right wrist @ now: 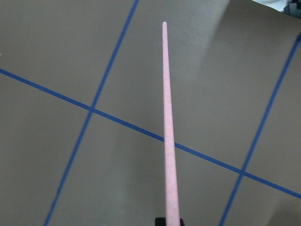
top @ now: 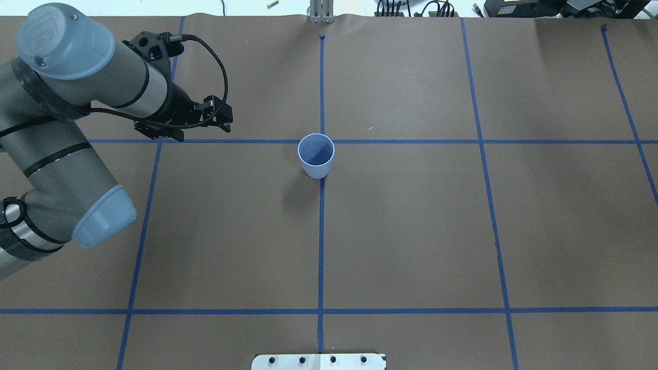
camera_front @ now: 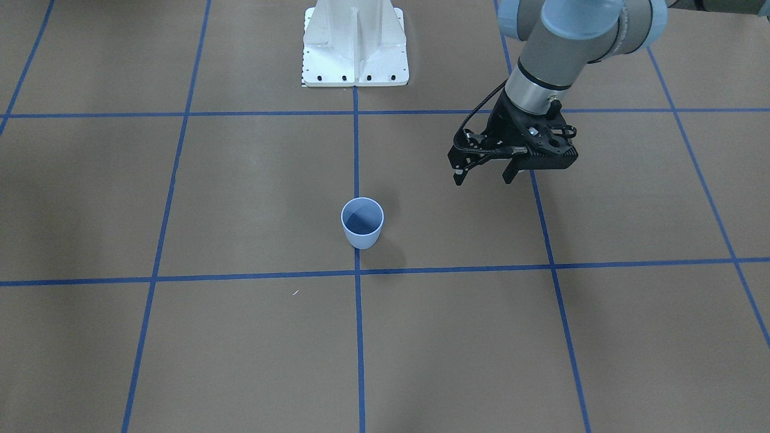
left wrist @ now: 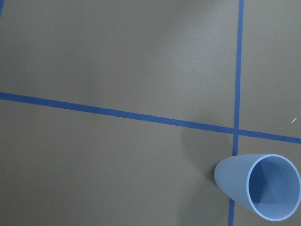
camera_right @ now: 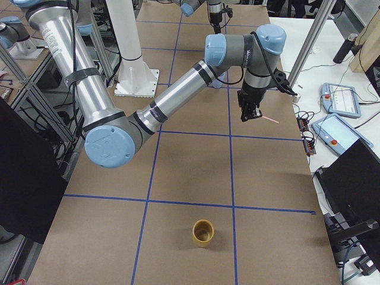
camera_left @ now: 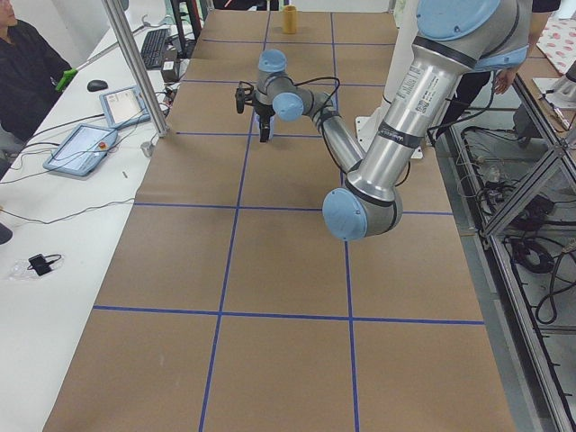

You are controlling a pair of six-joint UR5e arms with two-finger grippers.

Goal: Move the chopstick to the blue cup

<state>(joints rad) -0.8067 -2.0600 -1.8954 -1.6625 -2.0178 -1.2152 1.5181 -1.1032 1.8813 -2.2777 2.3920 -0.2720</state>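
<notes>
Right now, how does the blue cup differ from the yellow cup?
The blue cup is pale blue; the yellow cup is mustard. The blue cup stands on the centre tape line, with the left gripper nearby; the yellow cup stands inside a grid square at the right end of the table, no gripper close. Both are upright and empty.

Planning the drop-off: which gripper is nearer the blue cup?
Left. The left gripper hangs left of the blue cup; the right gripper, holding the pink chopstick, is toward the right end of the table, outside the overhead view.
</notes>
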